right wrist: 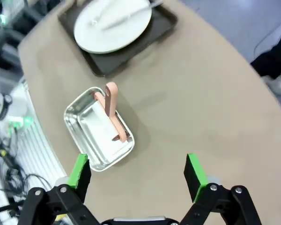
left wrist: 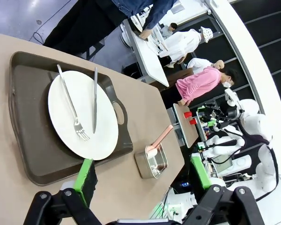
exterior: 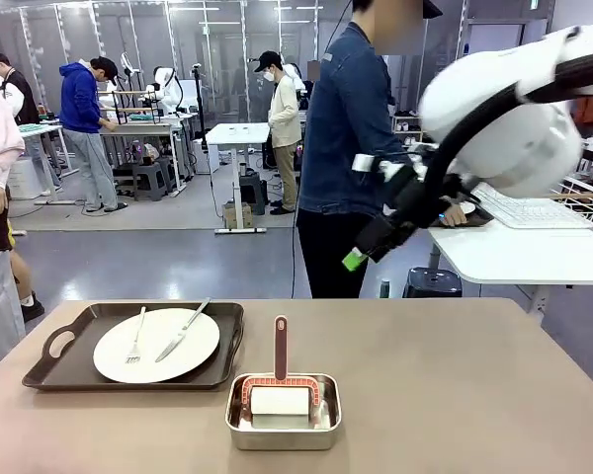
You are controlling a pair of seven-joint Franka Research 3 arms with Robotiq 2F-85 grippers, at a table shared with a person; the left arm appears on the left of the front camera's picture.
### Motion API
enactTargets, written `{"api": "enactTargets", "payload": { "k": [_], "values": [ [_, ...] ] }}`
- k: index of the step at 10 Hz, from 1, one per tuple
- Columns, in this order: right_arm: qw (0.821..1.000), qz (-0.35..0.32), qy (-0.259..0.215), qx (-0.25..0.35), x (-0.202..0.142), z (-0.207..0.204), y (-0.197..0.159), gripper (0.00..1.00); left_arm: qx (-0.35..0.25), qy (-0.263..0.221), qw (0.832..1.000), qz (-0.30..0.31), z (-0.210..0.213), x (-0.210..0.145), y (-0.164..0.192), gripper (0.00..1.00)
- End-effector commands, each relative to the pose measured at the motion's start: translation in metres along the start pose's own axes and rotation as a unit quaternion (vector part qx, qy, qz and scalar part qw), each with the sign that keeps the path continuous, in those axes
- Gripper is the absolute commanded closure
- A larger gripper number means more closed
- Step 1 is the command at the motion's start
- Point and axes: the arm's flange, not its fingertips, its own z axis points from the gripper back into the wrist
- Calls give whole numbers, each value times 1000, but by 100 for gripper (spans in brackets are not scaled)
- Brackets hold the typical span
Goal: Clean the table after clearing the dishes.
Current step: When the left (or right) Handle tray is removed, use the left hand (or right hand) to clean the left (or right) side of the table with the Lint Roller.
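L gripper wide open, empty, hovering by tray w/ plate, fork + knife on table left side. R gripper wide too, empty, over table by steel pan.

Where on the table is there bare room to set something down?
Bare: the table right of the steel pan, out to the right and far edges. Only a narrow gap separates pan and tray. Crowded: the left side, where the tray carries the plate, fork and knife.

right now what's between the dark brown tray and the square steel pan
Only a bare strip of the matte taupe table, plain in the right wrist view.
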Motion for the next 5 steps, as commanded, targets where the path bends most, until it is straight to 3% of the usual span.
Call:
{"api": "enactTargets", "payload": {
  "k": [1, 5],
  "values": [
    [997, 63, 45, -21, 39, -25, 6, 0, -10, -6, 1000, -2, 2, -1, -1, 0],
    [978, 178, 113, -3, 104, -78, 32, 0, -10, -6, 1000, -2, 2, -1, -1, 0]
  ]
}}
